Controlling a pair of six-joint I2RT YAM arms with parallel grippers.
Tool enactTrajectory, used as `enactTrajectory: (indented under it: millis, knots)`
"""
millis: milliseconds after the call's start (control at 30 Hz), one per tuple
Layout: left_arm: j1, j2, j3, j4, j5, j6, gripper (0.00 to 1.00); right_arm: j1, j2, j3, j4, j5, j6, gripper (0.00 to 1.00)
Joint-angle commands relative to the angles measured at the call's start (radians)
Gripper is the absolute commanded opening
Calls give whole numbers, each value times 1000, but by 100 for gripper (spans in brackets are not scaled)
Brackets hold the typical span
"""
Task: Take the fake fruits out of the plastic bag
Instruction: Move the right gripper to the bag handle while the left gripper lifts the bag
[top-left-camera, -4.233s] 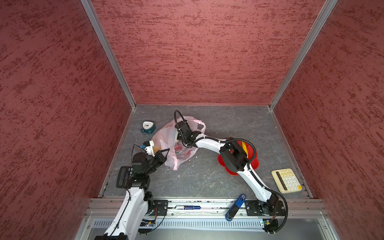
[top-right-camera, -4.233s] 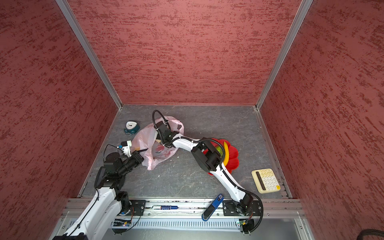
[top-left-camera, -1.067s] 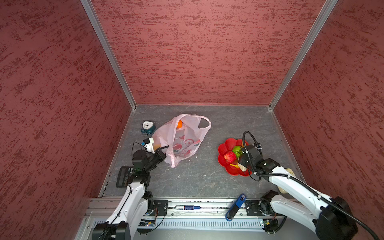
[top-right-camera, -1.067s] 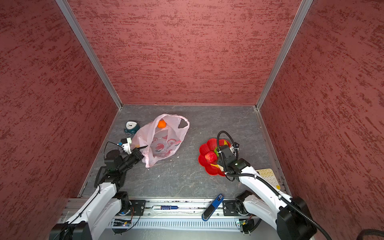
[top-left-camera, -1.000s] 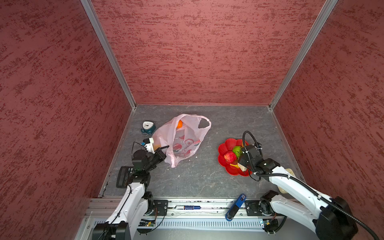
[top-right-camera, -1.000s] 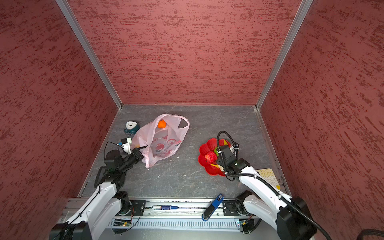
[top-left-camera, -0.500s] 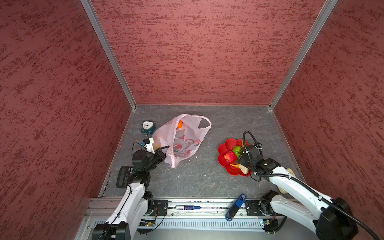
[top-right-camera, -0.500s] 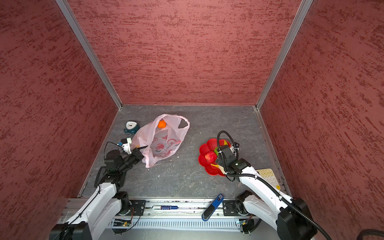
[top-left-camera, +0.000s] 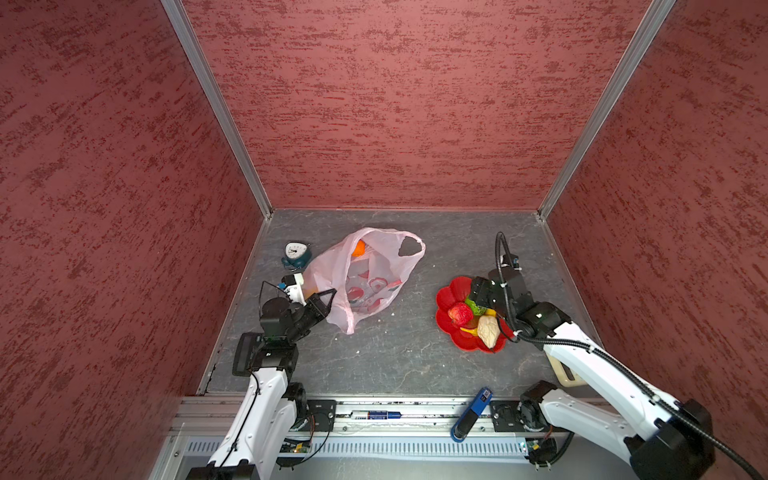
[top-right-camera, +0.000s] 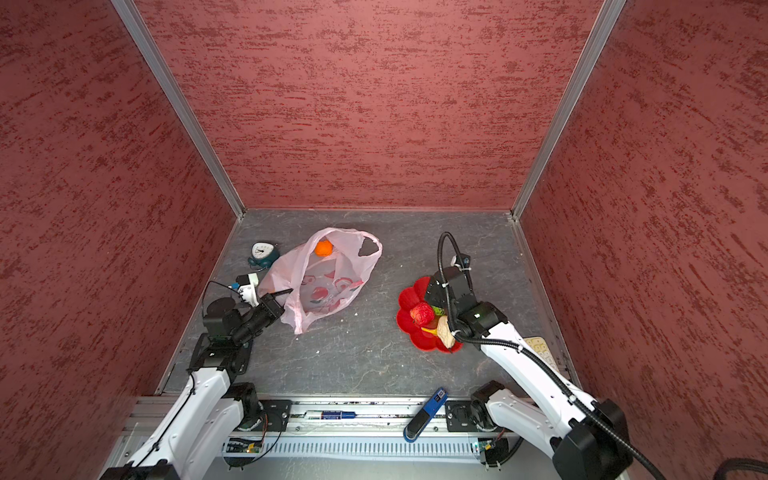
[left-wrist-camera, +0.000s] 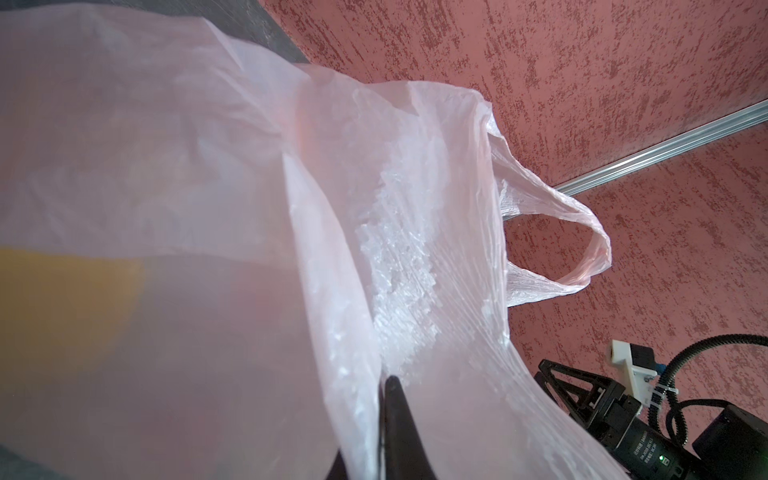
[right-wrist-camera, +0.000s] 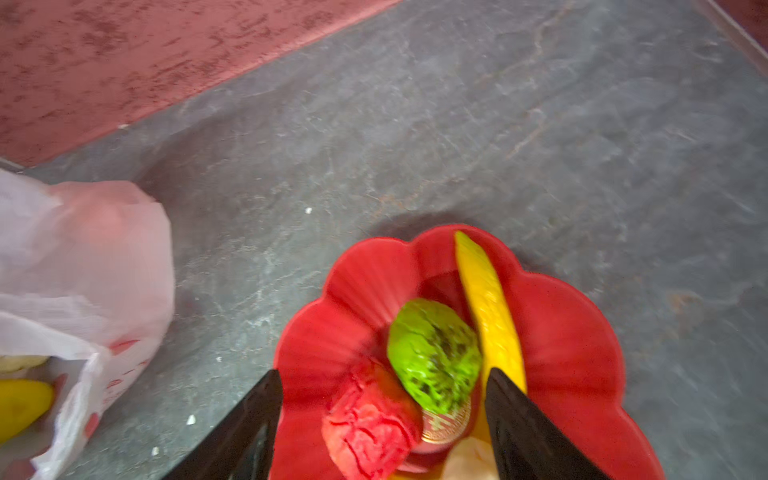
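Now | step: likely between picks | right gripper (right-wrist-camera: 382, 371) spread over red plate (top-left-camera: 453, 286) holding strawberry (right-wrist-camera: 370, 424), green ball (right-wrist-camera: 434, 353), banana (right-wrist-camera: 490, 307) | left gripper (left-wrist-camera: 388, 386) pinching plastic bag (top-left-camera: 374, 266) edge | orange (top-left-camera: 358, 248) inside bag | next: right arm into bag mouth, grab orange

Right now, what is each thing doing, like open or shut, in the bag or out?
plastic bag, lying down, mouth open.
left gripper, shut on the bag's edge.
right gripper, open and empty above the red plate.
orange, inside the bag.
strawberry, on the plate.
green bumpy ball, on the plate.
banana, on the plate.
cream lump, on the plate.
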Motion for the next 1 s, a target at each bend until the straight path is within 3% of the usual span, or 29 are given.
enactTrajectory:
  millis: [0,100,267,533,800,967]
  knots:
    - [10,-25,40,-67,-24,22,12,20,53,35,213,-160,-113,78]
    - [11,-46,51,-112,-39,23,15,70,115,71,315,-245,-180,80]
    - [14,-95,59,-173,-70,17,24,150,191,184,335,-270,-307,83]
    - [16,-145,61,-239,-93,15,24,160,298,308,350,-355,-406,86]
    - [29,-181,90,-302,-102,32,26,155,509,576,194,-198,-586,87]
    - [42,-171,138,-347,-110,57,30,138,600,693,133,-137,-635,86]
